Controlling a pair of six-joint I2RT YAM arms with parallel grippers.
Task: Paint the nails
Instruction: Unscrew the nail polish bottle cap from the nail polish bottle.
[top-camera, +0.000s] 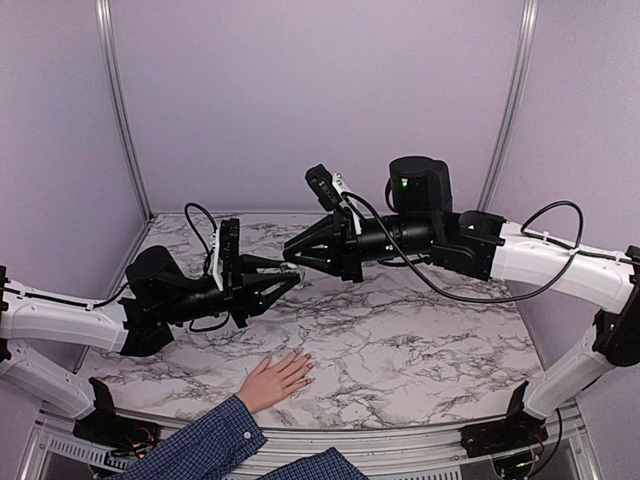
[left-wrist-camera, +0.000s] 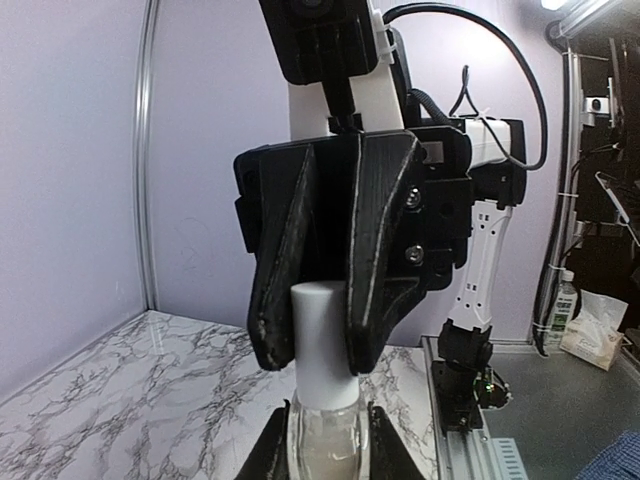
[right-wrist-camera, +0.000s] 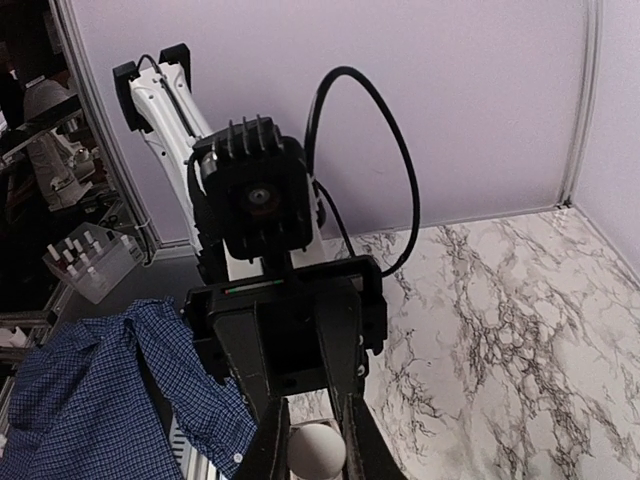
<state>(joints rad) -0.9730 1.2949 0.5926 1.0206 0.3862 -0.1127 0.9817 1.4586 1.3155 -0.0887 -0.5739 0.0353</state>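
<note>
A small glass nail polish bottle (left-wrist-camera: 325, 445) with a tall white cap (left-wrist-camera: 322, 335) hangs in mid-air over the middle of the table. My left gripper (top-camera: 288, 277) is shut on the glass body. Facing it, my right gripper (top-camera: 293, 256) is shut on the white cap (right-wrist-camera: 318, 448), its fingers (left-wrist-camera: 372, 300) on either side of it. A light-skinned hand (top-camera: 275, 378) in a blue plaid sleeve (top-camera: 200, 445) lies flat at the near edge, below and in front of both grippers. Its nails are too small to make out.
The marble tabletop (top-camera: 400, 340) lies beneath both arms. Purple walls with metal corner posts (top-camera: 120, 110) close in the back and sides. A black cable (top-camera: 470, 290) loops under the right arm. The plaid sleeve (right-wrist-camera: 90, 400) shows left of the right gripper.
</note>
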